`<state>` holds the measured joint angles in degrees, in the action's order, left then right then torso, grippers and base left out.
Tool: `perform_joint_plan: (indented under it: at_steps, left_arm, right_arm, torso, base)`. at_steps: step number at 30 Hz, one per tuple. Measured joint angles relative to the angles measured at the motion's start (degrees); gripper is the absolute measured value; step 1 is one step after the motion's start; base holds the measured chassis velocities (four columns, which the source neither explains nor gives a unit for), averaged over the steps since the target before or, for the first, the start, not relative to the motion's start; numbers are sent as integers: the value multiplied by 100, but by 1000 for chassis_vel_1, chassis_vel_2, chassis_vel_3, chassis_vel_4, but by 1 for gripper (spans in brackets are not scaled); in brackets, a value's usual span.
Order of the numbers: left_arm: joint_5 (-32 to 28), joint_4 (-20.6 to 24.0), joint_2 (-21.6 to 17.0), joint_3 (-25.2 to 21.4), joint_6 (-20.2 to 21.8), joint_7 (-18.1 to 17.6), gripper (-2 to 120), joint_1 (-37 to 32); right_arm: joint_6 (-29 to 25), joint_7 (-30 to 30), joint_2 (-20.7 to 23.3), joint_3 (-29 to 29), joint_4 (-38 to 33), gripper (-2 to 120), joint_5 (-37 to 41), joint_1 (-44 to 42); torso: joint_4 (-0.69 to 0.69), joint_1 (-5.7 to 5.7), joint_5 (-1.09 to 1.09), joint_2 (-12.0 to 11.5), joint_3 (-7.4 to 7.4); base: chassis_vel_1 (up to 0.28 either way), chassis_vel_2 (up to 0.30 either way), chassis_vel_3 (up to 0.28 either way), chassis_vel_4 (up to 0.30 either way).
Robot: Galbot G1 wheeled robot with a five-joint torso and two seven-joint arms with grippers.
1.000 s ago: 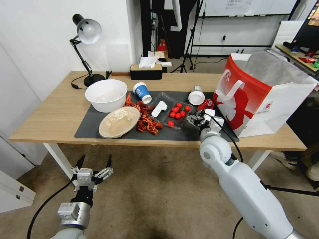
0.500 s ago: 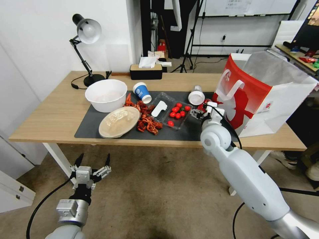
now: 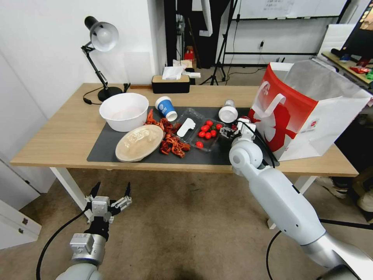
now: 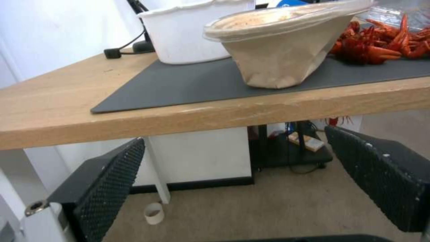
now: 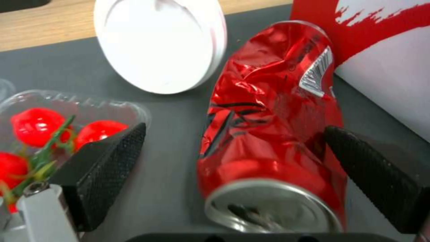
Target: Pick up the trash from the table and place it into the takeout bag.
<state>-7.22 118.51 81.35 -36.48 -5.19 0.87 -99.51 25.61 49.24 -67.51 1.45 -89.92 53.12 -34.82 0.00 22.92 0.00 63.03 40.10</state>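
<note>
From my head view, my right hand (image 3: 236,131) reaches over the dark mat on the worktop (image 3: 62,136), low between the tray of cherry tomatoes (image 3: 208,132) and the takeout bag (image 3: 307,105), with the white lidded cup (image 3: 228,112) lying just beyond it. My left hand (image 3: 110,194) hangs idle below the worktop's front edge, fingers spread. The blue-and-white paper cup (image 3: 166,108) lies on its side by the big white bowl (image 3: 124,111), and the beige oval bowl (image 3: 139,142) sits near the front of the mat. My left wrist view confirms that hand is open on nothing, looking at the worktop edge and the beige bowl. In my right wrist view, a crushed red can (image 5: 273,134) lies on the mat between my spread fingers (image 5: 110,168), its far end close against the bag's red panel; the pads are not yet touching it. To do this well I judge I should settle lower so both pads meet the can's dented middle, keep the near finger clear of the tomato tray, then close gently, since crumpled metal may slip or roll.
</note>
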Motion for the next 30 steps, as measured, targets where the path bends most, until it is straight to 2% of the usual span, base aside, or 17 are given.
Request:
perform_joint_plan:
  at_steps: [30]
  left_arm:
    - [133, 83, 114, 7, -49, -9, 100, -158]
  right_arm:
    - [-60, 153, 7, -147, -222, 98, 35, -240]
  torso:
    - [0, 0, 0, 0, 0]
  base:
    - [0, 0, 0, 0]
